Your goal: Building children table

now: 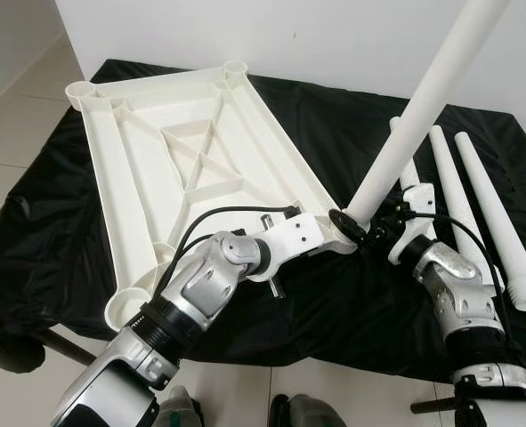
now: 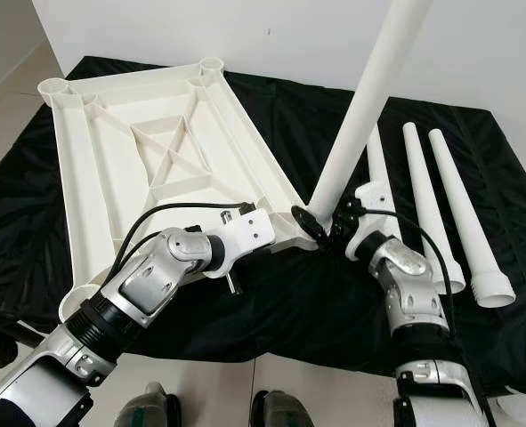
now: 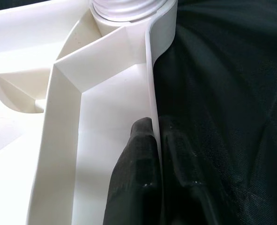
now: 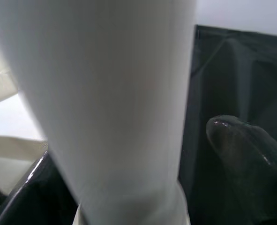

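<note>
The upturned tabletop (image 1: 182,160) lies on the black cloth (image 1: 334,294). The left tool (image 3: 152,140) pinches its rim; the right tool (image 2: 338,227) is open around a leg (image 2: 360,107) standing tilted at its corner. 3 legs (image 1: 489,213) lie beside.

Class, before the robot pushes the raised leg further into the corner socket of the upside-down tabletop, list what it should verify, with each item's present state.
1. Left gripper clamps the tabletop rim: ok.
2. Right gripper holds the raised leg near its base: not ok, its fingers are open around it.
3. Leg base meets the corner socket: ok.
4. Leg upright: not ok, it leans.
5. Leg fully seated: not ok.
6. Three spare legs lie on the black cloth: ok.
</note>
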Available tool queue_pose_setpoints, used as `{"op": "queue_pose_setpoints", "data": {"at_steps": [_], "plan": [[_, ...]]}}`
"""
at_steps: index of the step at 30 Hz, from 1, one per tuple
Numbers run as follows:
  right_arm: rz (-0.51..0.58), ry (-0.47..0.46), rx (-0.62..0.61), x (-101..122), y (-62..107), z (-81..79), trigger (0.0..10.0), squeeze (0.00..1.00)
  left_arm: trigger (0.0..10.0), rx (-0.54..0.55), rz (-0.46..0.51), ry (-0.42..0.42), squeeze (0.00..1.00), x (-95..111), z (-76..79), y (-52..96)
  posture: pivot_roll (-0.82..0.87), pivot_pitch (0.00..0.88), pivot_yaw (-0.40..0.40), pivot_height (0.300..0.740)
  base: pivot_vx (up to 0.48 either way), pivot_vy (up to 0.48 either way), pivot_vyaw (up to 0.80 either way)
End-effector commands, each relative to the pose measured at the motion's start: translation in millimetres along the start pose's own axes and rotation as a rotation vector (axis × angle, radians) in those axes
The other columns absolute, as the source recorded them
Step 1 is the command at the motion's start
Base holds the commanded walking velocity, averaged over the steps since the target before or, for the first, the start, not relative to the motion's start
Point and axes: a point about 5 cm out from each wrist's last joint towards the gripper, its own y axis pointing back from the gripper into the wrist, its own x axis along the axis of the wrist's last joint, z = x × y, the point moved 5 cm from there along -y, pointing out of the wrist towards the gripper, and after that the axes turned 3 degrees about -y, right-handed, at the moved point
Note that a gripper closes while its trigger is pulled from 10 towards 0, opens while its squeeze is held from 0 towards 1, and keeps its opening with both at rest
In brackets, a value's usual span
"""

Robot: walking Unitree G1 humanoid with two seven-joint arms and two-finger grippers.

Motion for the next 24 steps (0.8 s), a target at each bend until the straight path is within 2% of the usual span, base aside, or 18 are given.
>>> {"op": "queue_pose_setpoints", "data": {"at_steps": [1,6,7,8,20,21,23,24], "plan": [[0.006,-0.009,-0.012,-0.5,3.9,6.4,10.0,0.00,10.0,-0.003,-0.029,-0.018,0.00,-5.7,2.2,-2.9,-0.04,0.039,-0.039,0.740,0.000,0.000,0.00],[0.007,-0.004,0.003,-0.5,0.4,8.7,10.0,0.00,10.0,-0.002,-0.029,-0.019,0.00,-5.5,1.8,-2.7,-0.03,0.039,-0.038,0.740,0.000,0.000,0.00],[0.008,-0.002,0.007,-0.6,-0.6,9.1,3.5,0.00,10.0,-0.001,-0.029,-0.019,0.00,-5.4,1.5,-2.7,-0.03,0.038,-0.039,0.740,0.000,0.000,0.00],[0.007,-0.003,0.011,-1.1,-1.3,9.1,0.0,0.00,10.0,0.000,-0.029,-0.019,0.00,-5.3,1.2,-2.6,-0.03,0.037,-0.039,0.740,0.000,0.000,0.00],[0.004,-0.015,0.037,-9.7,1.5,6.4,0.0,0.00,10.0,-0.001,-0.027,-0.019,0.00,-5.0,1.6,-2.5,-0.04,0.038,-0.039,0.740,0.000,0.000,0.00],[0.006,-0.027,0.019,-11.6,3.0,5.8,3.3,0.00,10.0,-0.001,-0.026,-0.019,0.00,-4.5,1.5,-2.8,-0.04,0.038,-0.040,0.740,0.000,0.000,0.00],[0.007,-0.031,0.014,-12.0,3.3,5.9,3.3,0.00,10.0,-0.001,-0.026,-0.019,0.00,-4.4,1.5,-2.9,-0.04,0.038,-0.040,0.740,0.000,0.000,0.00],[0.008,-0.031,0.012,-12.1,3.3,6.0,10.0,0.00,10.0,-0.002,-0.026,-0.020,0.00,-4.3,1.5,-2.9,-0.04,0.038,-0.040,0.740,0.000,0.000,0.00]]}}
